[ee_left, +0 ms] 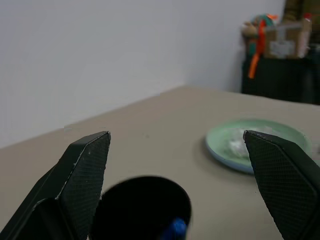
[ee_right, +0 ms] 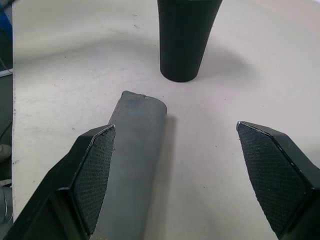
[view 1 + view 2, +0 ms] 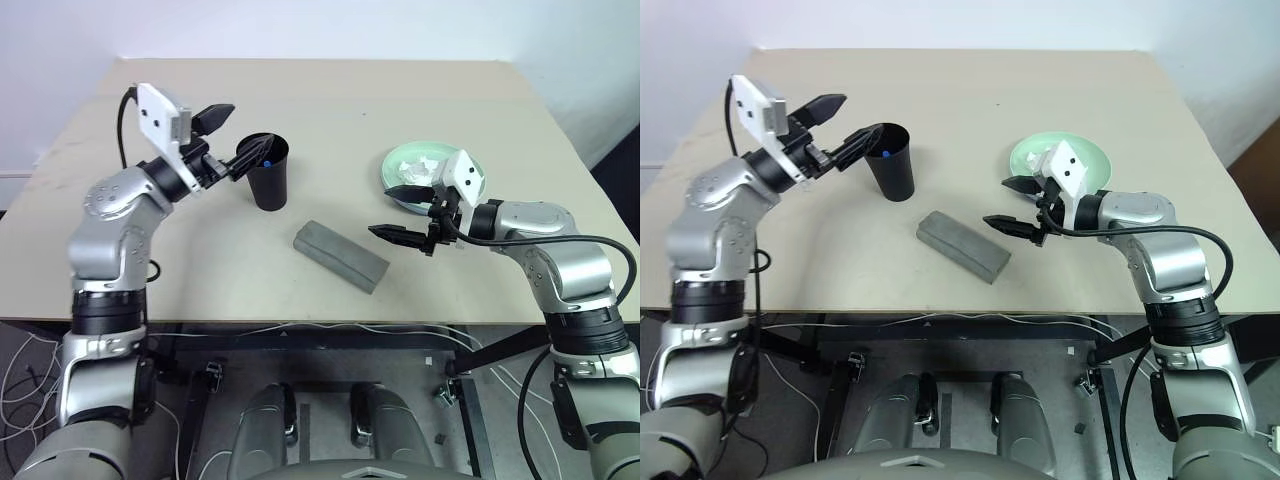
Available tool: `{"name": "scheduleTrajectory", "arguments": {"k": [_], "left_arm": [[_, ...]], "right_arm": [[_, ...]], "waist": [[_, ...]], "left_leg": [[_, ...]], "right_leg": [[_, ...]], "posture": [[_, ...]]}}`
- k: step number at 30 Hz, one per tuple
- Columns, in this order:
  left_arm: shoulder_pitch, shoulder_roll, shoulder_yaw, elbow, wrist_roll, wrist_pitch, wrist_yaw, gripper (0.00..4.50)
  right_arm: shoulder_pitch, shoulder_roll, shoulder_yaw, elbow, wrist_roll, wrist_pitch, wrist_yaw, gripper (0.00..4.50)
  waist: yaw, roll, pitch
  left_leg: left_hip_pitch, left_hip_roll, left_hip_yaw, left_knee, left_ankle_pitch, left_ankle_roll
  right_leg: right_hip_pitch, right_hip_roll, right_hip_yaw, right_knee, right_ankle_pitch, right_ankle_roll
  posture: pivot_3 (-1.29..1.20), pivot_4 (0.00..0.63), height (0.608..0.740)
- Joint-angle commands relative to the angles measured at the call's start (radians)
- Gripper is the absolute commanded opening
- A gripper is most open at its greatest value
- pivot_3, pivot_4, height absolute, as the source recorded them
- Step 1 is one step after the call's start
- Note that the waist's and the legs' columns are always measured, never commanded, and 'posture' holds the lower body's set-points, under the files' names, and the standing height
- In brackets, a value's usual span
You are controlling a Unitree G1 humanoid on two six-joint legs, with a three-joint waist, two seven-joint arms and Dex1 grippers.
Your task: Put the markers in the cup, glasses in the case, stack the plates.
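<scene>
While the closed grey case (image 3: 341,256) lies nearest on the worktop (image 3: 330,100), the right tool (image 3: 403,212) hangs wide open and empty beside it. Beyond the case, the left tool (image 3: 231,135) gapes empty at the black cup (image 3: 268,172), where a blue cap, probably a marker (image 3: 268,159), shows. Right of the case sit the plates (image 3: 400,165).

Bright, even overhead light, soft shadows on the table (image 3: 330,100); nearby cup (image 1: 142,210) blurred.
</scene>
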Motion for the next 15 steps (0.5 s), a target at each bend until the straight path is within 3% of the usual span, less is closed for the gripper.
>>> {"name": "scheduleTrajectory", "arguments": {"k": [1,5,9,15], "left_arm": [[0.075,0.084,0.030,-0.128,-0.081,0.094,-0.086,4.45],[0.237,0.173,0.001,-0.236,-0.103,0.132,-0.189,4.45],[0.307,0.156,-0.033,-0.237,-0.055,0.095,-0.180,4.50],[0.363,0.133,-0.045,-0.188,-0.025,0.035,-0.209,4.50]], "right_arm": [[0.007,-0.003,-0.042,-0.001,0.021,-0.028,0.007,4.09],[0.038,-0.016,-0.060,0.010,0.037,-0.002,0.011,4.09],[0.081,-0.017,-0.104,-0.004,0.095,0.052,0.015,4.47],[0.155,-0.045,-0.118,-0.089,0.140,0.087,0.033,4.47]], "waist": [[-0.003,0.000,0.000],[-0.002,0.000,0.000],[0.003,0.000,0.000],[-0.001,0.000,0.000]], "left_leg": [[0.002,0.000,0.000,0.000,-0.001,-0.002],[0.004,0.000,0.000,-0.003,-0.001,-0.002],[0.003,0.001,0.000,-0.004,-0.001,-0.002],[0.003,0.001,0.000,-0.005,-0.002,-0.002]], "right_leg": [[0.002,-0.001,0.000,0.000,0.000,0.000],[0.002,-0.001,0.001,-0.001,-0.001,0.000],[0.000,-0.003,0.001,-0.001,-0.001,0.000],[0.000,-0.004,0.001,-0.003,-0.001,0.000]], "posture": [[0.00,0.150,0.713],[0.00,0.150,0.713],[0.00,0.150,0.713],[0.00,0.150,0.713]]}}
